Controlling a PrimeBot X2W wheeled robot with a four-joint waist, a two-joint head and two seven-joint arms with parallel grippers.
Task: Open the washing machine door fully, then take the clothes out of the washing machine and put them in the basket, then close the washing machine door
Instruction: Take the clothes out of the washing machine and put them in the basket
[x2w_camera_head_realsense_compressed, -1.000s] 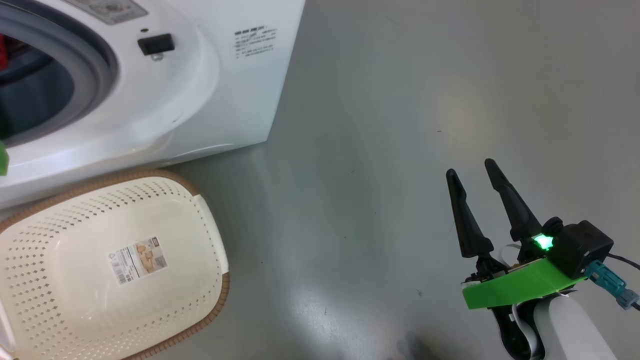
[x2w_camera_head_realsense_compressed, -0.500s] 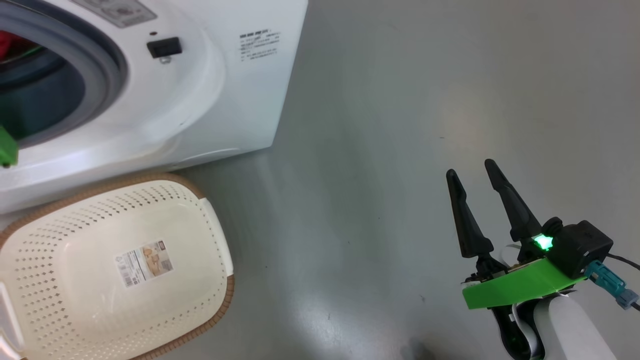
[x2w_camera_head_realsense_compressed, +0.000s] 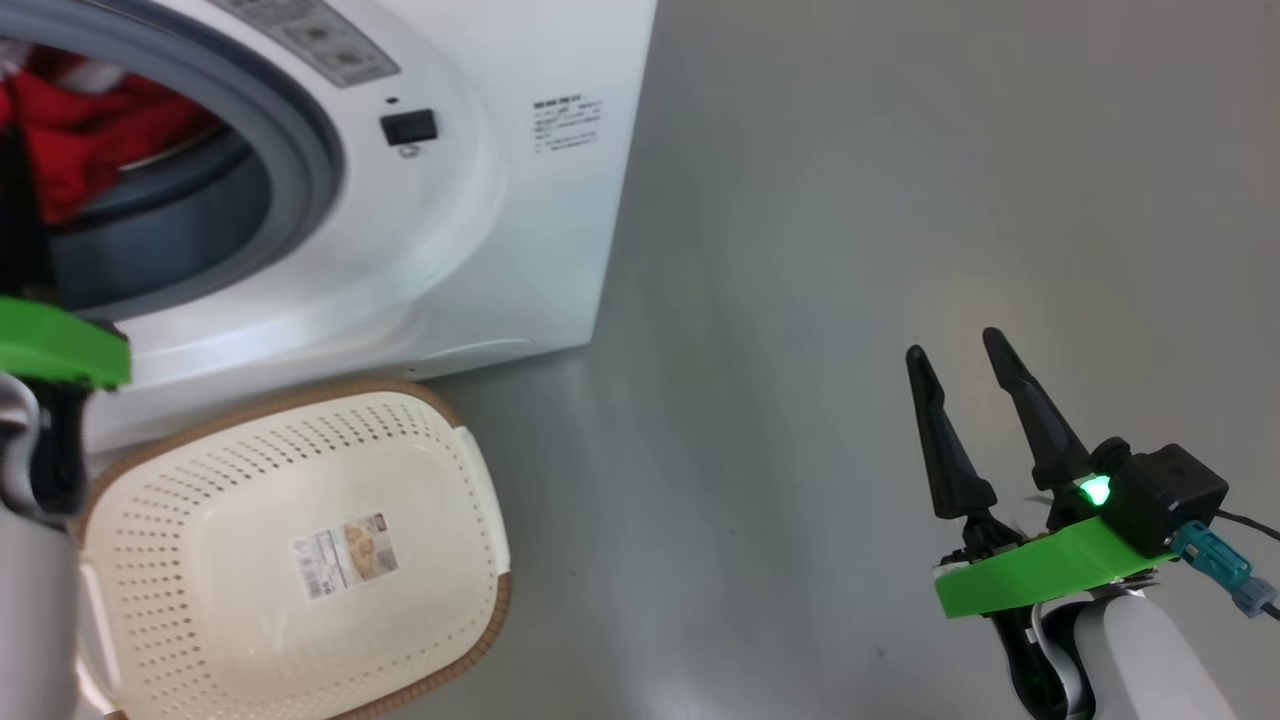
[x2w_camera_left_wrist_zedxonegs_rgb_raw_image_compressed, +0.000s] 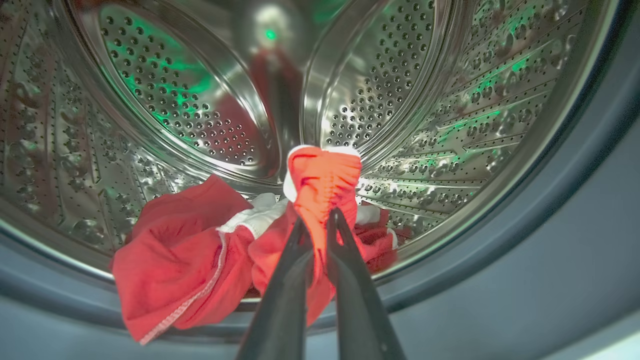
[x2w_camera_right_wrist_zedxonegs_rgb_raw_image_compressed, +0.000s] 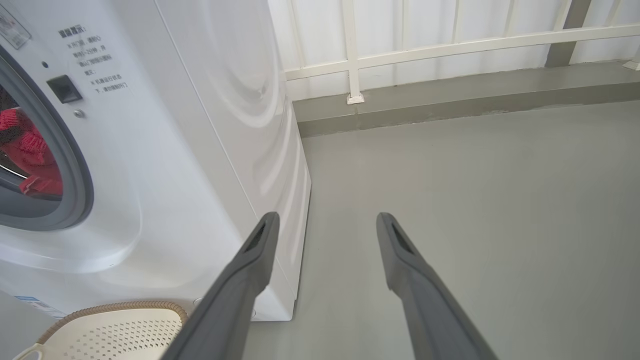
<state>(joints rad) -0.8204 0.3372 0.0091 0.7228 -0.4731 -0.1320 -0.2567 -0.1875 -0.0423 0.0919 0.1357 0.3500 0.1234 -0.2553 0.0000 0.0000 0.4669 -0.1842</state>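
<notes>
There are two grippers, one washing machine, one basket, and a single red heap of clothes; how many garments make up the heap cannot be told.

The left gripper (x2w_camera_left_wrist_zedxonegs_rgb_raw_image_compressed: 317, 221) reaches into the steel perforated drum (x2w_camera_left_wrist_zedxonegs_rgb_raw_image_compressed: 400, 75). Its two fingers are pinched almost together on a bunched fold of the clothes (x2w_camera_left_wrist_zedxonegs_rgb_raw_image_compressed: 175, 250), which are bright red with white trim and a white band. The rest of the heap sags to the gripper's left and below it, over the grey seal (x2w_camera_left_wrist_zedxonegs_rgb_raw_image_compressed: 525, 240).

The washing machine (x2w_camera_head_realsense_compressed: 520, 230) is white, with small printed labels on its front.

The basket (x2w_camera_head_realsense_compressed: 200, 480), cream and perforated with a brown woven-look rim, sits on the floor (x2w_camera_head_realsense_compressed: 800, 300) beneath the left wrist. One paper label (x2w_camera_head_realsense_compressed: 344, 556) is on its bottom.

The right gripper (x2w_camera_head_realsense_compressed: 951, 342) hangs over bare floor well to the basket's right. Its fingers are spread wide and hold nothing.
</notes>
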